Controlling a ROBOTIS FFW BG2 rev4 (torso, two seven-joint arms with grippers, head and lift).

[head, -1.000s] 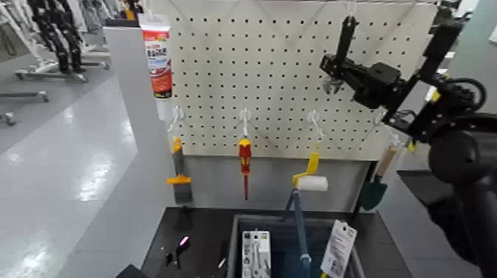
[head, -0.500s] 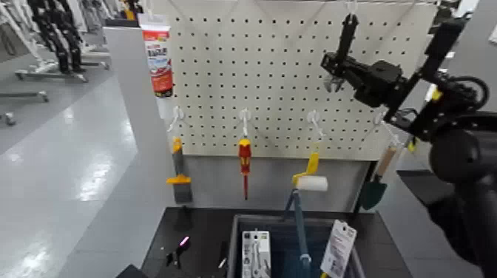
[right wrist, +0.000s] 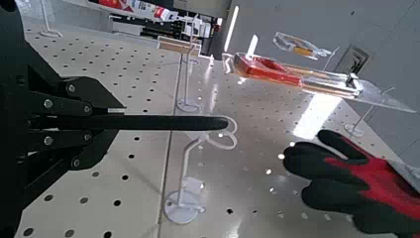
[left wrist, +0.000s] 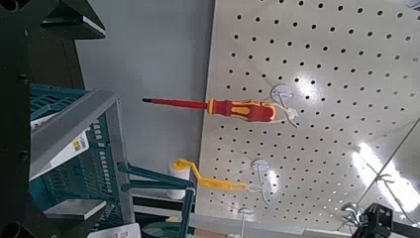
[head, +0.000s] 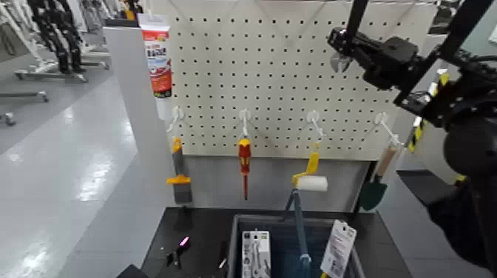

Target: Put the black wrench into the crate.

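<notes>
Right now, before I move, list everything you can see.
pegboard: 1, beige, upright behind
tube: 1, red-white, upper left
scraper: 1, yellow-grey, left hook
screwdriver: 1, red-yellow, middle hook
paint roller: 1, yellow-white, third hook
trowel: 1, green-brown, far right
table: 1, black, below
crate: 1, grey-blue, on table
package: 1, white, in crate
tag: 1, white, in crate
glove: 1, black-red, right wrist view
wrench: 1, black, in right gripper
right gripper: 1, black, upper right
left arm: 1, black, bottom edge
</notes>
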